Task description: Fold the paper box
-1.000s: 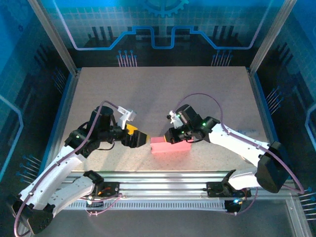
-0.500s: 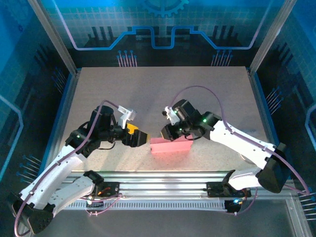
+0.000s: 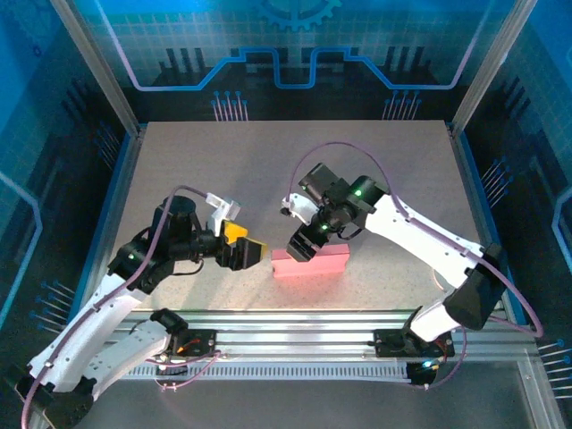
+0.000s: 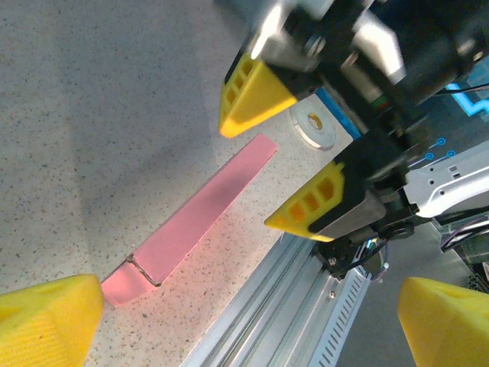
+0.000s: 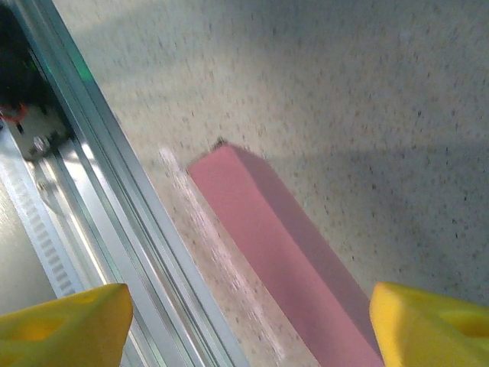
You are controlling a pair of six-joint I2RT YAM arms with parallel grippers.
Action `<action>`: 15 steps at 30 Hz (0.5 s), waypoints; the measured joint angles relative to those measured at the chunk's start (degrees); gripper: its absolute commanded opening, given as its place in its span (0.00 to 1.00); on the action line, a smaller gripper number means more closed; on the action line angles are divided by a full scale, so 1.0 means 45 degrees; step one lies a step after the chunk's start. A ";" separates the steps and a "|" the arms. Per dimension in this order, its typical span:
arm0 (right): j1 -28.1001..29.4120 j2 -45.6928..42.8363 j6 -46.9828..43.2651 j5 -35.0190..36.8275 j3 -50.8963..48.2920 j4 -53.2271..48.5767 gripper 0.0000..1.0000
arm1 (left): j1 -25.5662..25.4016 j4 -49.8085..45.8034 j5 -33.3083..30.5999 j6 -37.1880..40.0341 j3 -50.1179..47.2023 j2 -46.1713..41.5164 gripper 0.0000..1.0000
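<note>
We judge the folding near its end: the paper box (image 3: 313, 262) lies as a slim closed pink bar on the table (image 3: 268, 170), close to the rail (image 3: 295, 320) at the near edge and between the two arms; at its end toward the left arm, the left wrist view shows a short tucked flap (image 4: 126, 281) with a visible seam, which may not be fully seated. The right end effector (image 3: 298, 249) hangs above the box, apart from it as far as we can tell, its fingers spread wide and holding nothing; the left end effector (image 3: 259, 254) hangs higher still, over the box's left end, also wide open and empty. Next, we think, one end effector must steady the body while the other presses that flap home; the thin card could crush or skate along the table if pushed unsupported.
</note>
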 measured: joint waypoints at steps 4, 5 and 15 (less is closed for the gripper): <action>0.0257 0.0573 -0.0583 0.0321 0.0330 -0.0568 0.83 | 0.0000 0.0053 0.0000 0.0005 0.0000 0.0010 0.99; 0.0355 0.0753 -0.0704 0.0393 0.0413 -0.0661 0.83 | 0.0000 0.0058 0.0005 0.0005 -0.0010 0.0029 0.99; 0.0792 0.2244 -0.1379 0.0981 0.0738 -0.0792 0.79 | 0.0000 0.0121 0.0005 0.0005 -0.0058 0.0160 0.99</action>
